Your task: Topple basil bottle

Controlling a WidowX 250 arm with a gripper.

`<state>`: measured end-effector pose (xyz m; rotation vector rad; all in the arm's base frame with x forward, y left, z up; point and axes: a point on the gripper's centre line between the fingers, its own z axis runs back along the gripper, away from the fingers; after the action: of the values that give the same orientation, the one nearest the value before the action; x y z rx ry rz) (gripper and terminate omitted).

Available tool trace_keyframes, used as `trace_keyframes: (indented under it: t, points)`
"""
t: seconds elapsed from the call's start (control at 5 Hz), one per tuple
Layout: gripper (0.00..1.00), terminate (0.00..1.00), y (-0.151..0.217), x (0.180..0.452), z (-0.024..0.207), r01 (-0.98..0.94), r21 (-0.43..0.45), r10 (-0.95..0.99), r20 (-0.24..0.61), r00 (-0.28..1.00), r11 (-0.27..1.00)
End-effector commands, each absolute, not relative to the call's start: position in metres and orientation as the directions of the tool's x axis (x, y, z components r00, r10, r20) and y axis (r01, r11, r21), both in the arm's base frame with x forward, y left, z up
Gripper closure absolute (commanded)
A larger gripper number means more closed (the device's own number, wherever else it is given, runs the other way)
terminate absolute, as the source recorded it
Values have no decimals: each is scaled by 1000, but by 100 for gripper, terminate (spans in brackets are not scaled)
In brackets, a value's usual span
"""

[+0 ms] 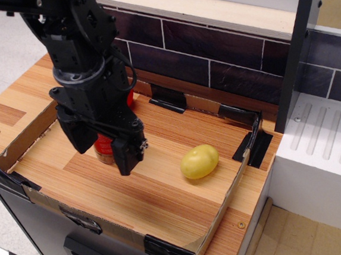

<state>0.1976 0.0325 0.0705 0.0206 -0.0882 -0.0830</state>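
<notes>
In the left half of the frame the black gripper (104, 146) hangs low over the wooden floor of a shallow cardboard tray (224, 208), its two thick fingers (127, 157) pointing down and spread apart, with a clear gap between them. The basil bottle (105, 148) stands behind that gap, mostly hidden behind the gripper body: only a strip of its red label and the brownish base show between the fingers, and a sliver of another red object peeks out at the right of the wrist, near the upper left of the frame. The bottle looks upright, its base resting on the tray floor; whether either finger touches it cannot be told from this angle. The arm (69, 29) comes in from the upper left corner and blocks the tray's far left corner. A yellow egg-shaped object (200, 162) lies on its side right of centre, well apart from the gripper and the bottle, near the tray's right wall. The tray sits on a wooden counter (7, 103); behind it runs a dark tiled wall (224, 63), and a white ribbed surface (327, 143) fills the right edge of the frame
</notes>
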Motion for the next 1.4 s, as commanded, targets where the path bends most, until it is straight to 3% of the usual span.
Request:
trace_keyframes:
  t: [0.0, 1.2]
  points:
    - [0, 0, 57, 218, 89, -28, 83, 16, 143, 990, 996]
    - [0, 0, 71, 242, 96, -124, 86, 108, 170, 979, 989]
